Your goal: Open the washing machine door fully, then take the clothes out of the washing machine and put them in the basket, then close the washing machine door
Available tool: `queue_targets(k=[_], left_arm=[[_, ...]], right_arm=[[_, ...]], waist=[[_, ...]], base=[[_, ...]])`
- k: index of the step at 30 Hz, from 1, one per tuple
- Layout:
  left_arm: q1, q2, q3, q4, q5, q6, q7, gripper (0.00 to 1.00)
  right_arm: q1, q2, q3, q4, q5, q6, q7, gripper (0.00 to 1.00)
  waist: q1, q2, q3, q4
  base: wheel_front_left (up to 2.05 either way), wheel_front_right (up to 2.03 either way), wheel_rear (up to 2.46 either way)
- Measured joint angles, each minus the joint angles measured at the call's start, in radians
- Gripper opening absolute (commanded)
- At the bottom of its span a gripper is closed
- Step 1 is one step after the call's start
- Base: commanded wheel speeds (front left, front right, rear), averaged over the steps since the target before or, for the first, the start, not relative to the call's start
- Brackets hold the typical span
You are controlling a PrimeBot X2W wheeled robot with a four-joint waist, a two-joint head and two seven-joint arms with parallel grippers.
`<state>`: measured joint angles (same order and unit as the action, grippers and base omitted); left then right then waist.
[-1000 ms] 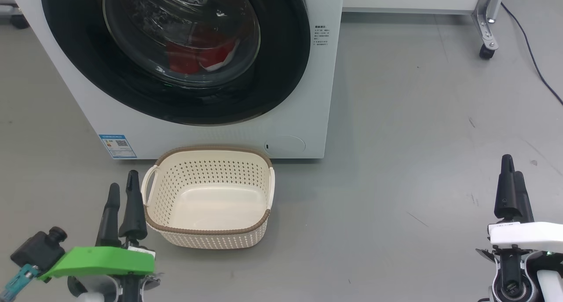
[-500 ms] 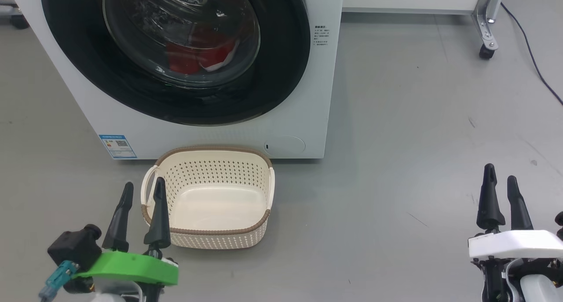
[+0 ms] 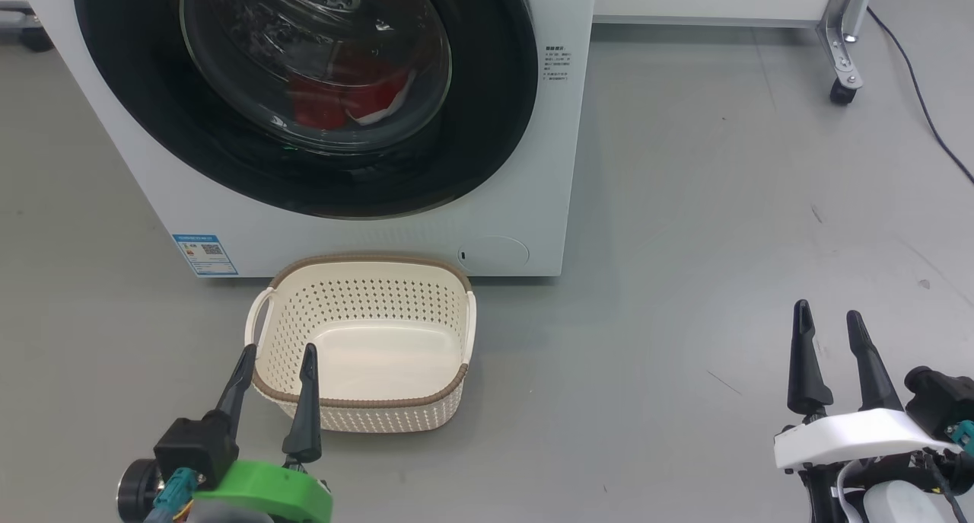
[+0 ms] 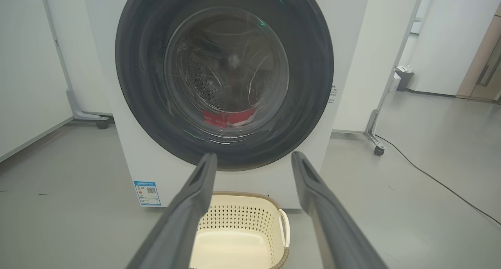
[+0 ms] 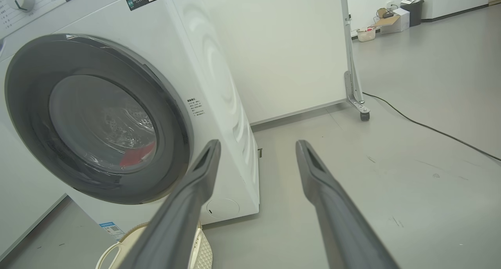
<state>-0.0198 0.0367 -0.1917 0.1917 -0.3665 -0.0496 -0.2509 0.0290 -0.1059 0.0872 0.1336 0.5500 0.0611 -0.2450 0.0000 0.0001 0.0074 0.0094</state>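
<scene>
While the left tool (image 3: 278, 352) and right tool (image 3: 825, 310) hang spread and empty nearest, the basket (image 3: 358, 398) beyond holds nothing; farther, the washing machine door (image 3: 487, 127) is shut, the clothes (image 3: 335, 100) behind its glass: every step is left.

Left claw (image 3: 278, 359) open, right claw (image 3: 828, 326) open (fingers pointing forward).

Washing machine door (image 3: 304, 51) shut, red clothes (image 3: 342, 103) visible through it, cream basket (image 3: 358, 402) on floor (image 3: 685, 203) below
</scene>
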Motion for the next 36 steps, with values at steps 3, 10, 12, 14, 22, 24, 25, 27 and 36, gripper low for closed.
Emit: queue_targets(k=[3,10,12,14,22,24,25,27,36], left_arm=[[0.0,0.0,-0.004,0.025,-0.002,0.01,0.0,1.0],[0.004,0.001,-0.019,0.07,-0.055,0.027,0.0,1.0],[0.004,0.001,-0.025,0.078,-0.058,0.028,0.0,1.0],[0.004,0.001,-0.029,0.085,-0.076,0.032,0.0,1.0],[0.003,0.001,-0.037,0.101,-0.082,0.039,0.0,1.0],[0.003,0.001,-0.038,0.107,-0.082,0.045,0.0,1.0],[0.003,0.001,-0.038,0.11,-0.082,0.045,0.0,1.0],[0.002,0.001,-0.04,0.114,-0.082,0.046,0.0,1.0],[0.0,0.001,-0.042,0.123,-0.091,0.054,0.0,1.0]], right_arm=[[0.0,0.001,0.008,0.014,-0.002,-0.002,-0.001,1.0],[0.0,0.004,0.02,0.044,-0.01,-0.012,0.002,1.0],[0.0,0.002,0.026,0.056,-0.026,-0.013,0.003,1.0],[-0.001,0.001,0.031,0.066,-0.039,-0.021,0.007,1.0],[-0.005,-0.006,0.045,0.091,-0.054,-0.03,0.016,1.0],[-0.006,-0.006,0.048,0.095,-0.056,-0.03,0.016,1.0],[-0.006,-0.006,0.049,0.097,-0.059,-0.03,0.016,1.0],[-0.008,-0.006,0.052,0.101,-0.06,-0.03,0.016,1.0],[-0.022,-0.003,0.058,0.114,-0.061,-0.03,0.015,1.0]], waist=[[0.0,-0.0001,-0.001,-0.001],[0.0,0.0,-0.003,-0.002],[0.0,0.0,-0.003,-0.003],[0.0,-0.0001,-0.003,-0.003],[0.0,0.0,-0.001,-0.003],[0.0,0.0,-0.001,-0.003],[0.0,0.0,-0.001,-0.003],[0.0,0.0,-0.001,-0.003],[0.0,0.0,-0.002,-0.004]], base=[[0.0,0.0,0.0],[0.0,0.0,0.0],[0.0,0.0,0.0],[0.0,0.0,0.0],[0.0,0.0,0.0],[0.0,0.0,0.0],[0.0,0.0,0.0],[0.0,0.0,0.0],[0.0,0.0,0.0]])
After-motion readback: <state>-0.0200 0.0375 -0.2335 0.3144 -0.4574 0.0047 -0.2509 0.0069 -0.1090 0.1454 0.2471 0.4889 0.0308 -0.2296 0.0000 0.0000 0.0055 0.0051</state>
